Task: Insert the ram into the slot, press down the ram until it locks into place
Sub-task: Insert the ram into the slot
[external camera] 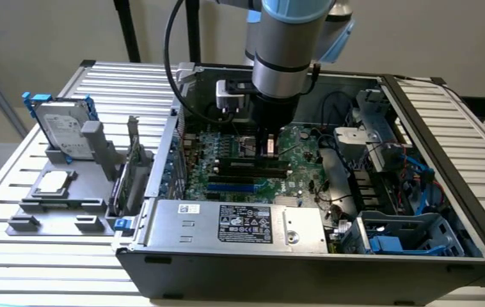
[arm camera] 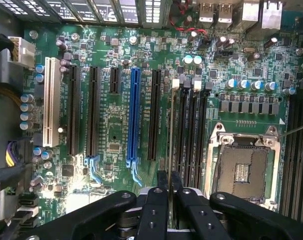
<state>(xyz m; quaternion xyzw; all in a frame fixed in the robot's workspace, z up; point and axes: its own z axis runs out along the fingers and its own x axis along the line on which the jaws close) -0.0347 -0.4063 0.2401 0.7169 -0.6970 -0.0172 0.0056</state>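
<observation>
Past the long bright blue plastic slot (arm camera: 134, 117), the jaws are clamped on the thin green ram stick (arm camera: 170, 145), edge-on along the long black plastic memory slot (arm camera: 179, 135), mid-way across the green motherboard (arm camera: 122, 165). Any tilt and it could jam against the clips.

A pale beige wall (external camera: 38, 32) stands at the far side, evenly lit. Black posts (external camera: 127, 29) rise before it, behind a ribbed metal table (external camera: 46, 262).

Exterior high over case (external camera: 311, 275); wrist close, seemingly straight down; shared motherboard (external camera: 302, 142).
</observation>
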